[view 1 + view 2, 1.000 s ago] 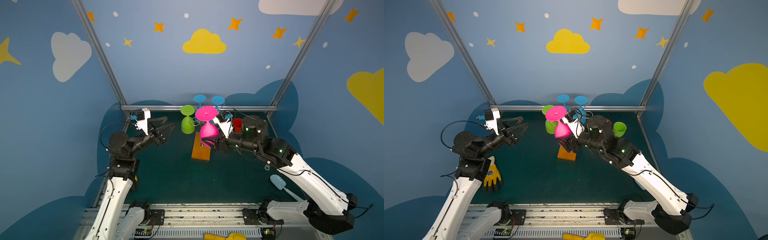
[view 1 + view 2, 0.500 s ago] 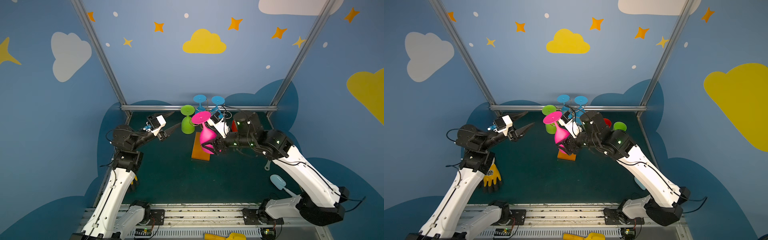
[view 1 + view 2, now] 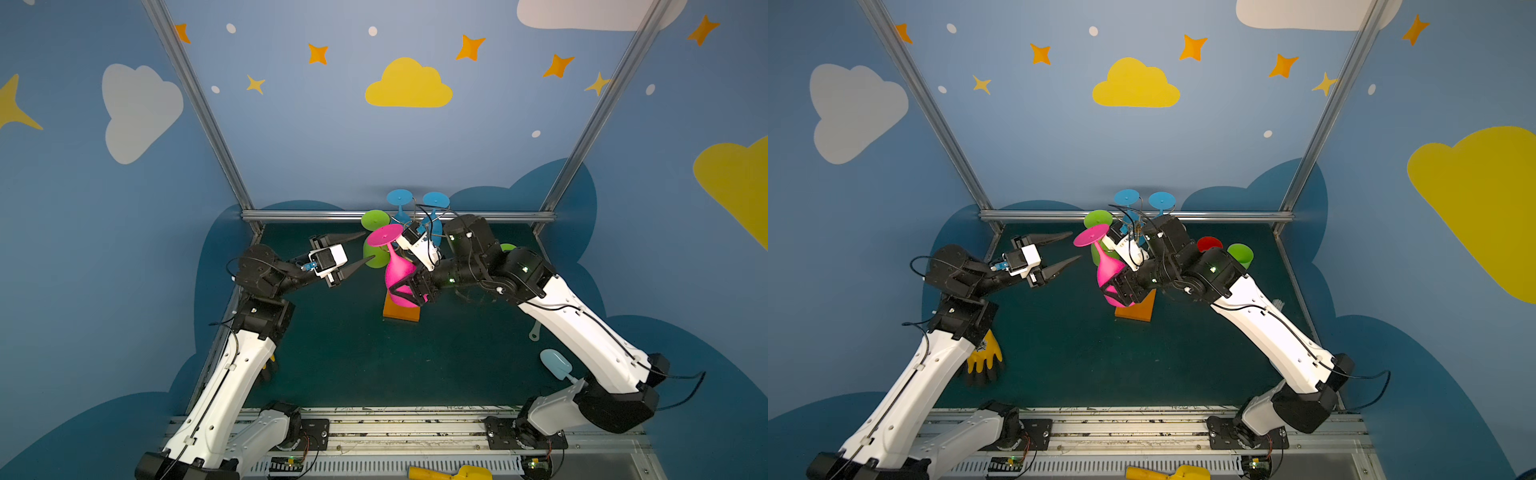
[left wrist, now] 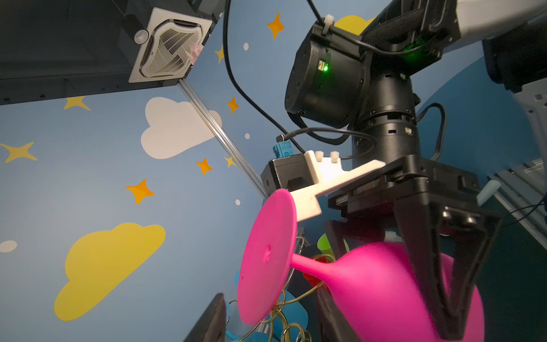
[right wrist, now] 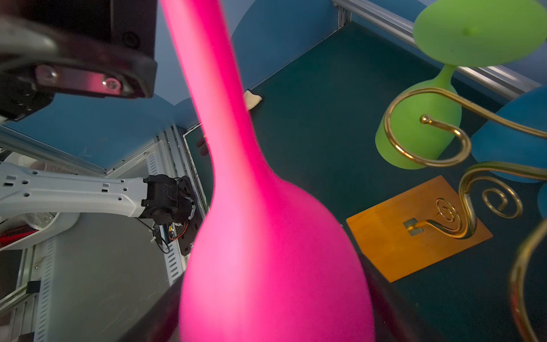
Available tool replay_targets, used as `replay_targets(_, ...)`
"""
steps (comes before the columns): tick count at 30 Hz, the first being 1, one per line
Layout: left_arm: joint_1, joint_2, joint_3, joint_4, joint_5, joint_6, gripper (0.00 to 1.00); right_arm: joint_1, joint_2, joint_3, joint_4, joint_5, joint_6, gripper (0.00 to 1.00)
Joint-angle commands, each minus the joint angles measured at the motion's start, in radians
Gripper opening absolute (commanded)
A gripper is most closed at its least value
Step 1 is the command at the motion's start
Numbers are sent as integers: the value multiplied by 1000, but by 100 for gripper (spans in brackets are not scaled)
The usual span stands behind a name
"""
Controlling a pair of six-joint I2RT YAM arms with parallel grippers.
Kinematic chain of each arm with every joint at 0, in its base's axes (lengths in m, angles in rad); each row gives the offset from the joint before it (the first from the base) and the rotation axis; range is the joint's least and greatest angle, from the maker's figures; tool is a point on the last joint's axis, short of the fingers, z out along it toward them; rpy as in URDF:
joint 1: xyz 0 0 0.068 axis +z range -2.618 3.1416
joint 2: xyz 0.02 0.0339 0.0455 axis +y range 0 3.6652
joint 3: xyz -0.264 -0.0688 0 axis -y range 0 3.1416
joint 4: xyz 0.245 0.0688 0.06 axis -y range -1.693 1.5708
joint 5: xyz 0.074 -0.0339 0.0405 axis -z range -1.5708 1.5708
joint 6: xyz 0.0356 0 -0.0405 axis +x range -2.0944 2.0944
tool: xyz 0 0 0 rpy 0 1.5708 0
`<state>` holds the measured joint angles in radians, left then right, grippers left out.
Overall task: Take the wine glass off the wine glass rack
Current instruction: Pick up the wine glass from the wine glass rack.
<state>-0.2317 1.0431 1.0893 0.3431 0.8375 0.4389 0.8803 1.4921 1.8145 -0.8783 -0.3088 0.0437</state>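
Observation:
A pink wine glass (image 3: pixel 397 270) hangs upside down and tilted, its foot toward the back wall. My right gripper (image 3: pixel 409 289) is shut on its bowl (image 5: pixel 266 237), one finger on each side. The wine glass rack is gold wire on an orange base (image 3: pixel 401 313) just below and behind the glass. In the right wrist view the pink stem stands apart from the scroll arms (image 5: pixel 429 142). My left gripper (image 3: pixel 368 247) is open just left of the pink foot (image 4: pixel 266 257), holding nothing. Both top views show the same, with the glass (image 3: pixel 1108 270) above the base (image 3: pixel 1136 309).
A green wine glass (image 3: pixel 374 255) and two blue ones (image 3: pixel 400 197) still hang on the rack. A red cup (image 3: pixel 1209 244) and a green cup (image 3: pixel 1241 253) stand at the back right. A yellow glove (image 3: pixel 984 357) lies at the left, a pale blue scoop (image 3: pixel 556 365) at the right.
My left arm has swung right toward the pink glass and its jaws are still open. My right gripper has drawn the pink glass down and to the left, tilting it more.

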Motion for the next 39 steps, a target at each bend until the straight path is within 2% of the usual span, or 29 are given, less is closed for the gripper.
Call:
replay_targets(1,-9,17,37,-13,-35,52,48,-3,13,29,18,-30,-12,33)
replay_targets(8,-38,65,84,-74,-37,108,44,-3,30,31,22,-38,-17,33)
replay_targets(17,-51,95,91,-83,-77,126,22,-3,34,31,25,-45,-19,34)
replay_targets(21,-51,94,89,-74,-119,126,6,-3,34,31,33,-48,-20,40)
replay_targets(23,-50,85,82,-64,-137,124,3,-4,28,29,42,-53,-15,47)
replay_targets(31,-51,38,31,-57,-255,66,3,-26,-31,-26,128,-88,18,77)
replay_targets(39,-47,-67,-126,18,-469,-177,3,-109,-181,-184,321,-183,90,83)
